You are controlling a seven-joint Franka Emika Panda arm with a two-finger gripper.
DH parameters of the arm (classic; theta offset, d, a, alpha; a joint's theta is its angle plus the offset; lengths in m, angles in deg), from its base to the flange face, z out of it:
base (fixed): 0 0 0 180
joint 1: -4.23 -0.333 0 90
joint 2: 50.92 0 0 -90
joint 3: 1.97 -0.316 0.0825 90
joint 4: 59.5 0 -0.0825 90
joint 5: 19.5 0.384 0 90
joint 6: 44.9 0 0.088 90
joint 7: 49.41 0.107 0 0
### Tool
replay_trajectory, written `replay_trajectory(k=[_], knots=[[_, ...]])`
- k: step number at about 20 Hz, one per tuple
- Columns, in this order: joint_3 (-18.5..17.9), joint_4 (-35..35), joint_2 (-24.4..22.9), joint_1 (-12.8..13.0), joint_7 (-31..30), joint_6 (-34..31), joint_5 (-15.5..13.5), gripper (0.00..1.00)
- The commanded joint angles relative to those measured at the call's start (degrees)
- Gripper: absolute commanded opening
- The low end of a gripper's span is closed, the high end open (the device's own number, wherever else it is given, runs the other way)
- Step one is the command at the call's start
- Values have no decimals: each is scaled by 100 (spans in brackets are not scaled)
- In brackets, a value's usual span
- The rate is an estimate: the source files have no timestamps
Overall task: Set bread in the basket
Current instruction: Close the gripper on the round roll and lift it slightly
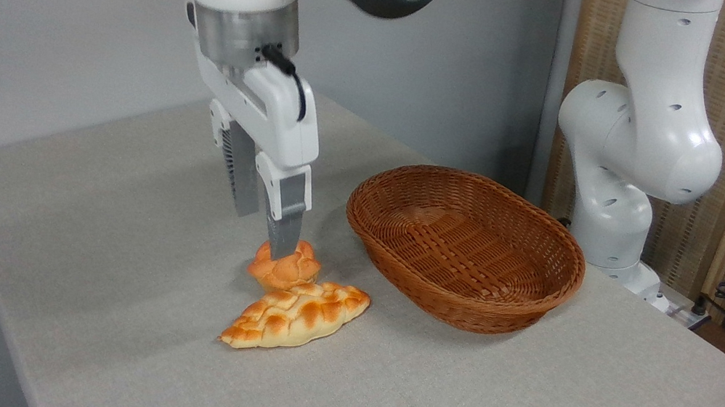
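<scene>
Nothing is in the basket point(465, 250) yet; its woven floor shows bare, so the whole transfer is left: grasp, lift, carry to the right, release. The bun point(285, 269) sits on the table point(104, 249), touching the back edge of the longer braided loaf point(296, 315) that lies in front of it, and well apart from the basket, which stands to its right. My gripper point(263, 227) is over the bun: the nearer finger overlaps the bun's top in this view, tip still well above the crust, the other finger behind and to the left. The jaws are spread, with a visible gap between them, pinching nothing. I judge the step in hand to be the descent onto the bun. Whether the far finger clears the bun's back side I cannot tell from this angle. Risk noted: closing may nudge the loaf, since the two breads touch.
</scene>
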Motion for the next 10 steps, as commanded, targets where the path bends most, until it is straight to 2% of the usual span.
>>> replay_trajectory(k=[1,3,10], knots=[[-12,504,-170,268,-28,81,-37,100],[5,663,-179,295,-2,160,-37,100],[6,1366,-161,699,314,837,-54,100]])
